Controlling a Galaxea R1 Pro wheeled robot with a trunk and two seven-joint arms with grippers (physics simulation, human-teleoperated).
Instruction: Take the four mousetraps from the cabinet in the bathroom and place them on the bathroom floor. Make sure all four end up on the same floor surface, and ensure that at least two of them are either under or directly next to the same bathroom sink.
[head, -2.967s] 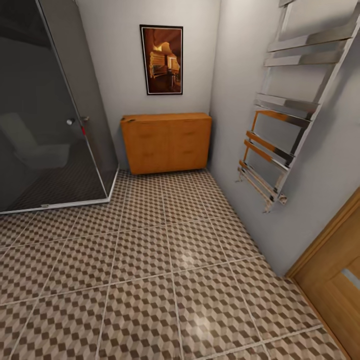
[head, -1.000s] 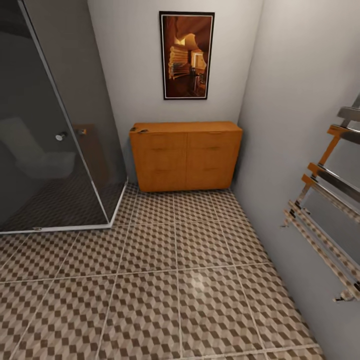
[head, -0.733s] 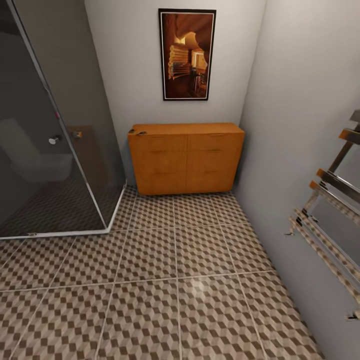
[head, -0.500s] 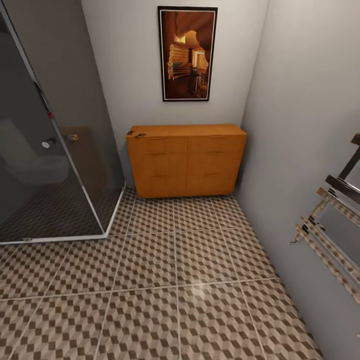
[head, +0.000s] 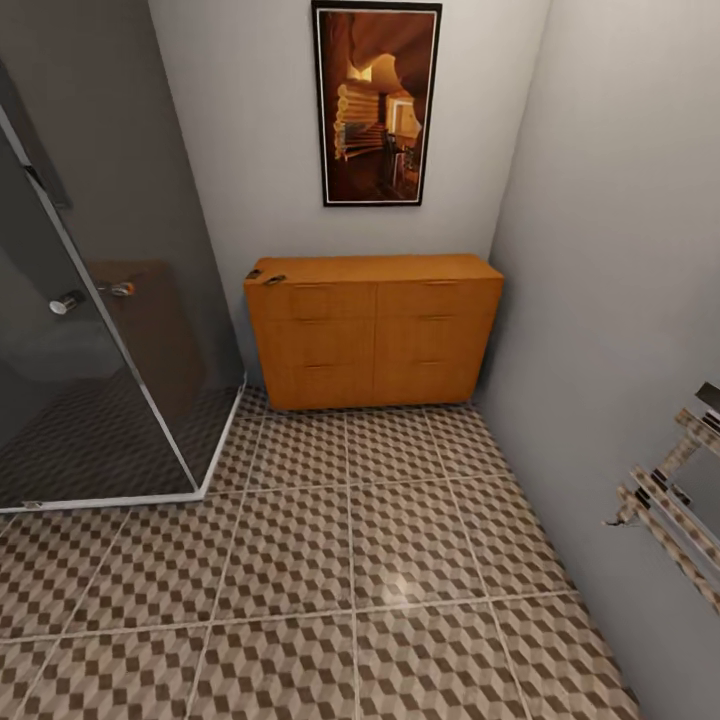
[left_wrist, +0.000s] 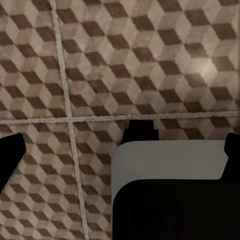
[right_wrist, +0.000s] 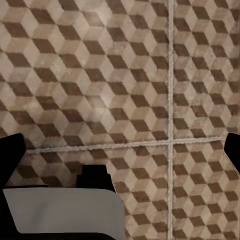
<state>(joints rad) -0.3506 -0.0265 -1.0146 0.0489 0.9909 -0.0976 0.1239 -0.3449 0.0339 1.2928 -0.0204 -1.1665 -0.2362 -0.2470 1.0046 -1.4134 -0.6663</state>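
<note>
Orange-brown cabinet (head: 372, 328) stands against the far wall, small dark items, probably mousetraps (head: 265, 277), at its top left corner. Both grippers hang over the bathroom floor (head: 350, 560), fingertips spread wide at the wrist views' edges, empty, presumably stowed for driving.

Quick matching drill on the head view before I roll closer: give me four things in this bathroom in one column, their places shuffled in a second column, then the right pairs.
Things
1. cabinet
2. framed picture
3. glass shower enclosure
4. chrome towel rail

Places
A. on the right-hand wall, at the picture's right edge
B. on the back wall, above the orange-brown wood
C. at the left, its corner meeting the bathroom floor
D. against the back wall, in the right corner

Pairs: 1-D, 2-B, 3-C, 4-A
</note>
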